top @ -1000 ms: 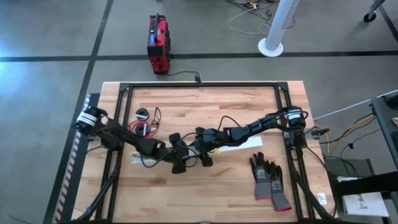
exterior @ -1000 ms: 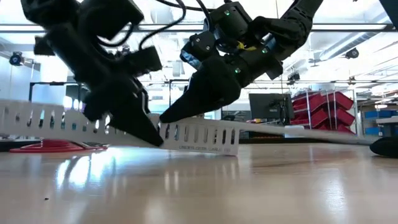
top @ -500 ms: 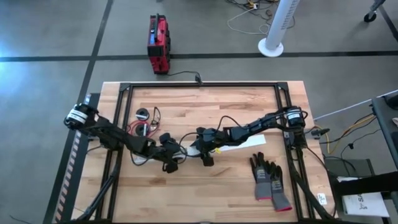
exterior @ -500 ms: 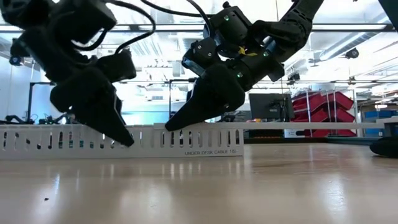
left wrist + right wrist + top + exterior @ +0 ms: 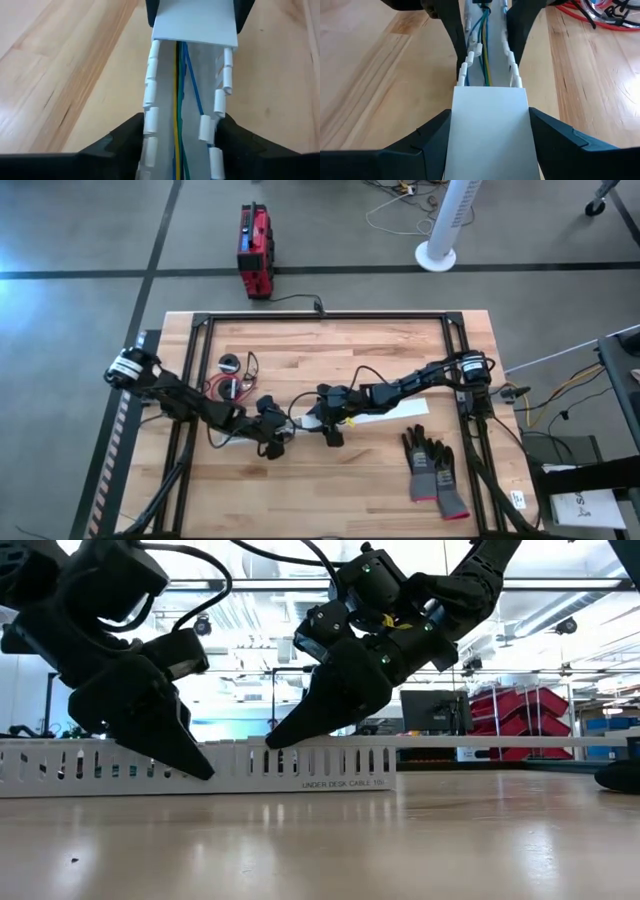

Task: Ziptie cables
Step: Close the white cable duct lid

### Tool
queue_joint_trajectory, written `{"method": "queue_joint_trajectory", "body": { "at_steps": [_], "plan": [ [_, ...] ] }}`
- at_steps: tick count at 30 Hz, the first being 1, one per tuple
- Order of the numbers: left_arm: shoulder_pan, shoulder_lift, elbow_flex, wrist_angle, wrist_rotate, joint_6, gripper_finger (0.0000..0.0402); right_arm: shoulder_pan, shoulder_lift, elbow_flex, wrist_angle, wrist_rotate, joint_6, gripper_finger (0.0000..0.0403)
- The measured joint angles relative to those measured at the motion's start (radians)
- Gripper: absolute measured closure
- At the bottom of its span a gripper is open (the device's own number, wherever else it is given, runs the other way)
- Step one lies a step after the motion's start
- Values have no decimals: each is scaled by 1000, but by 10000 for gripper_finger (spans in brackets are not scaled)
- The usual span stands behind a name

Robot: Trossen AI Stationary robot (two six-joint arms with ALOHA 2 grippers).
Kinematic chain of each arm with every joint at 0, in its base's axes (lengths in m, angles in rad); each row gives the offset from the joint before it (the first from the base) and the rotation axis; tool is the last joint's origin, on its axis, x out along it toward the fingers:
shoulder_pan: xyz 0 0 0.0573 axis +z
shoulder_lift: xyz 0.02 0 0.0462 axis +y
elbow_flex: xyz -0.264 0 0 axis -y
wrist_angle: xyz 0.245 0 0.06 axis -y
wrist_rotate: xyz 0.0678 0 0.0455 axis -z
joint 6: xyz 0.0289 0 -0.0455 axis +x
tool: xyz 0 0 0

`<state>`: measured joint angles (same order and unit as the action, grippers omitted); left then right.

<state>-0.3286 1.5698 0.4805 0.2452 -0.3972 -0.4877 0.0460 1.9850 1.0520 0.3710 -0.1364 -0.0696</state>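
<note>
Both pincers, left pincer and right pincer, squeeze the white slotted strip mid-frame; the cables look floppy, so grab a bunched loop.

High view: cables near left arm too small to resolve individual strands. White slotted strip partly covered by both arms. Low view: strip's left end cut by frame edge. Gloves: two, overlapping.
</note>
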Motion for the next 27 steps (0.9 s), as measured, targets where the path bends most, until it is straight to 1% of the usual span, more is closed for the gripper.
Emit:
{"method": "queue_joint_trajectory", "body": {
  "at_steps": [4,8,14,19,21,27],
  "plan": [
    [-1,27,13,1,-21,3,214,2,0,6,-4,1,-10,182],
    [-2,34,12,13,-30,3,197,2,0,6,-3,-1,-32,182],
    [-2,34,12,27,-39,7,174,1,-1,12,-37,83,9,181],
    [0,36,15,36,-42,5,159,-3,-2,15,-39,66,18,183],
    [0,38,14,36,-39,3,153,-3,-1,23,-39,40,-1,183],
    [1,61,14,60,-43,3,134,0,0,27,-45,37,-57,180]
  ]
}}
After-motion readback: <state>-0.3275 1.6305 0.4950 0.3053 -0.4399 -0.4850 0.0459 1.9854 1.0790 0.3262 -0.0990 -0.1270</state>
